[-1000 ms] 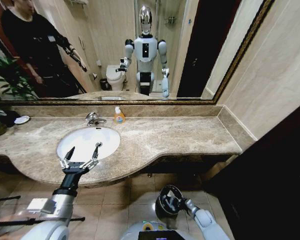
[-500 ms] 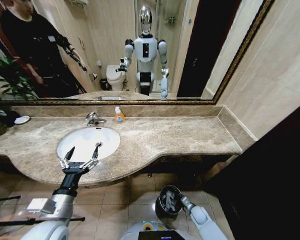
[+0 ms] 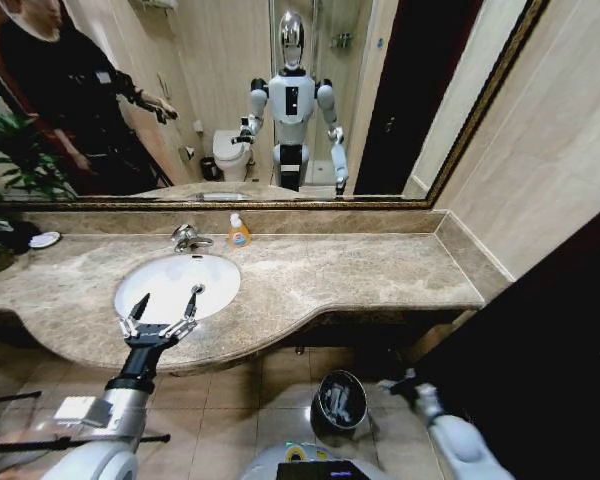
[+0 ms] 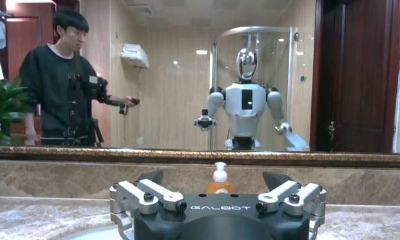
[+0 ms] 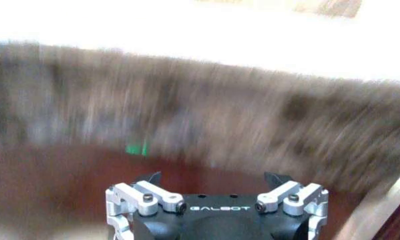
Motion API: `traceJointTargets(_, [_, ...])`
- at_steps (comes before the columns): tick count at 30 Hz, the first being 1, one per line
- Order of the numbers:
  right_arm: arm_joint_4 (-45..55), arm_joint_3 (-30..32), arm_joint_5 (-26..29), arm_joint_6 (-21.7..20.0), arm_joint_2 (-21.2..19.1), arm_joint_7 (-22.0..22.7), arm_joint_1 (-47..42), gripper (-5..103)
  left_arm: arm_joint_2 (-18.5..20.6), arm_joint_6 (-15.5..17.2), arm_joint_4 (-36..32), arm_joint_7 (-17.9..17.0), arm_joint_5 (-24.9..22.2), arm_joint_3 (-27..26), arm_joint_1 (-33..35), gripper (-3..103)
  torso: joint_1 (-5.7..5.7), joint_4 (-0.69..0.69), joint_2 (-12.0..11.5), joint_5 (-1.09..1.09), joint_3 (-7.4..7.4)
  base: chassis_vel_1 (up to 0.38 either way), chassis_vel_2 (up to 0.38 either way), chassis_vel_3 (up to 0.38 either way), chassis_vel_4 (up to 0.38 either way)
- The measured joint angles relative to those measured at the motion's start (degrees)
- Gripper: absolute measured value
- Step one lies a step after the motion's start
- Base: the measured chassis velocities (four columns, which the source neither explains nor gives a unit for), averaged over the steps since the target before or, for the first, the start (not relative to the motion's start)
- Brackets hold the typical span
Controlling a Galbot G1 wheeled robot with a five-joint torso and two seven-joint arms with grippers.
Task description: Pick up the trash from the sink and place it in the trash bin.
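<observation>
- Now the left gripper [image 3: 166, 304] hovers over the near rim of the sink [image 3: 215, 292], its two black fingers spread wide with nothing between them.
- From the left wrist, the same gripper [image 4: 213, 176] points at the orange soap bottle [image 4: 219, 184] standing against the marble backsplash under the mirror.
- Down on the tiled floor, the trash bin [image 3: 325, 381] stands below the countertop [image 3: 360, 270], with pale trash [image 3: 338, 402] lying inside it.
- The right gripper [image 3: 408, 385] is just beside the bin on its right side, apart from the rim; in the head view it is blurred.
- From the right wrist, the right gripper [image 5: 213, 176] has its fingertips set wide and empty, with a dark red surface right behind them and a smeared brown band beyond.
- The chrome faucet [image 3: 187, 237] sits at the sink's far edge, the soap bottle to its right.
</observation>
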Motion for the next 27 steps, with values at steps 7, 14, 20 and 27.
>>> traceJointTargets(7, [16.57, 0.38, 10.11, -1.27, 3.94, 13.88, 2.06, 100, 0.0, 0.0, 0.0, 0.0, 0.0, 0.0, 0.0, 100, 0.0, 0.02, 0.0, 0.06, 0.0, 0.0, 0.0, 0.0, 0.0])
traceJointTargets(14, [20.15, -2.62, 11.67, -4.56, 7.0, 16.7, 9.01, 100, 0.0, 0.0, 0.0, -0.01, 0.0, 0.0, 0.0, 100, 0.01, 0.04, 0.0, 0.06, 0.01, 0.0, 0.0, 0.0, 0.0])
traceJointTargets(20, [23.0, 1.62, 15.35, -6.39, 5.99, 11.97, 5.47, 100, 0.0, 0.0, 0.0, -0.01, 0.0, 0.0, 0.0, 100, 0.01, 0.02, 0.0, 0.06, 0.0, 0.0, 0.0, 0.0, 0.0])
traceJointTargets(27, [23.63, 5.32, 18.6, 1.42, 2.2, -0.67, -4.14, 100, 0.0, 0.0, 0.0, -0.01, 0.0, 0.0, 0.01, 100, 0.0, 0.0, 0.0, 0.04, 0.0, 0.0, 0.0, 0.0, 0.0])
